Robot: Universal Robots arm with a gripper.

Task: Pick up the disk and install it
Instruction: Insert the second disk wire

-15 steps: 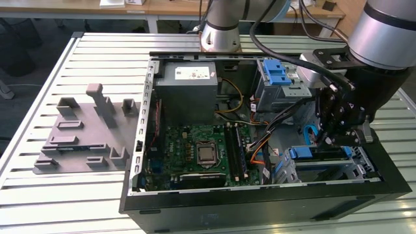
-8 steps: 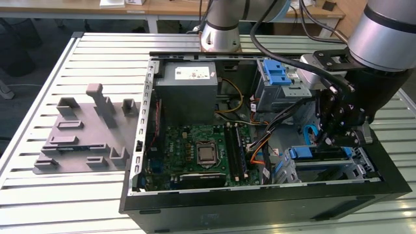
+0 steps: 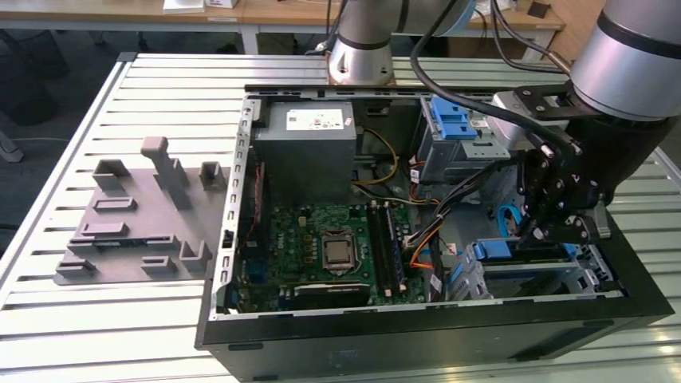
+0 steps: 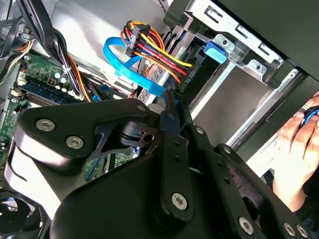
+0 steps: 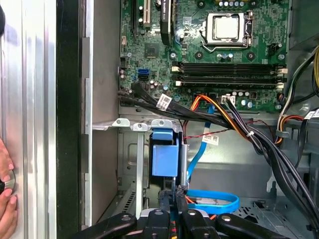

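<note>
The disk [image 5: 164,159] stands edge-on in the lower drive cage [image 5: 128,164] of the open computer case, with its blue rail facing the first wrist camera. In the exterior view the disk [image 3: 527,254] appears as a blue-edged slab at the case's near right corner. My gripper [image 5: 173,191] is closed, its two dark fingertips nearly together right at the blue rail's near end. They most likely pinch the disk. In the exterior view the gripper [image 3: 551,235] hangs just above that cage. In the second wrist view the gripper [image 4: 169,102] points at a blue data cable [image 4: 134,69].
Power and data cables [image 5: 239,129] run beside the cage. The motherboard [image 3: 319,247], a grey power supply box [image 3: 309,144] and an upper cage with a blue latch [image 3: 452,120] sit in the case. A grey fixture [image 3: 139,223] lies on the slatted table. A person's hand [image 4: 294,144] rests outside the case wall.
</note>
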